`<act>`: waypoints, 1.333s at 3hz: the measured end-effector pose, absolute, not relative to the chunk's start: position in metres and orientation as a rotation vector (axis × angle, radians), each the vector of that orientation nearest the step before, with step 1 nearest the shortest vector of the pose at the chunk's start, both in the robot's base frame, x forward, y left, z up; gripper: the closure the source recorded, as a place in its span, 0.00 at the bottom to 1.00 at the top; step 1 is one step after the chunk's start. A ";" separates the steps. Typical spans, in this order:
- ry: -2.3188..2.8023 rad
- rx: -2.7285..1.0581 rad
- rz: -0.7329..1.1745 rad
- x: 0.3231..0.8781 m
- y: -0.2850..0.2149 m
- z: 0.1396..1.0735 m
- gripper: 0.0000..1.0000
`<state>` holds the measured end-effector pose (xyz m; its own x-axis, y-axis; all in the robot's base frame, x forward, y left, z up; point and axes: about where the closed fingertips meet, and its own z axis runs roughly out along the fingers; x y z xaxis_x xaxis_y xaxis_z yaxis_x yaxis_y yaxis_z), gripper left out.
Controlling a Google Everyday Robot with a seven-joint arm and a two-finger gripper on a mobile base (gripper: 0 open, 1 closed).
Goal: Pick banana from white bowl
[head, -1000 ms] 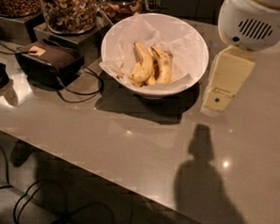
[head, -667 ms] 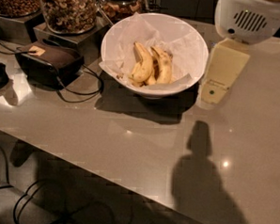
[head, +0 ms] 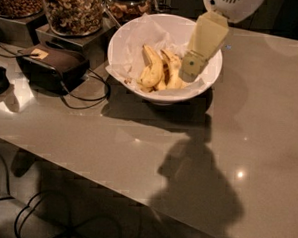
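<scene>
The gripper (head: 192, 67) has swung in from the right and now hangs over the white bowl (head: 162, 95) near the tabletop's (head: 137, 145) far edge. I cannot tell how near its tip is to the banana (head: 169, 72) lying inside, or how wide the jaws are. Whether a grasp is close is unclear.

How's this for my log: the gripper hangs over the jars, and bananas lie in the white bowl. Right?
No. The camera view shows the gripper over the white bowl, not the jars; bananas do lie in the bowl.
</scene>
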<state>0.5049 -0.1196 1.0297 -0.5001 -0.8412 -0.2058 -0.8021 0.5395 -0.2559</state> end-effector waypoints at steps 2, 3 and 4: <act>2.410 -1.337 -0.119 0.520 -0.097 1.039 0.00; 2.452 -1.300 -0.064 0.532 -0.080 1.038 0.00; 2.482 -1.203 -0.003 0.564 -0.063 1.031 0.00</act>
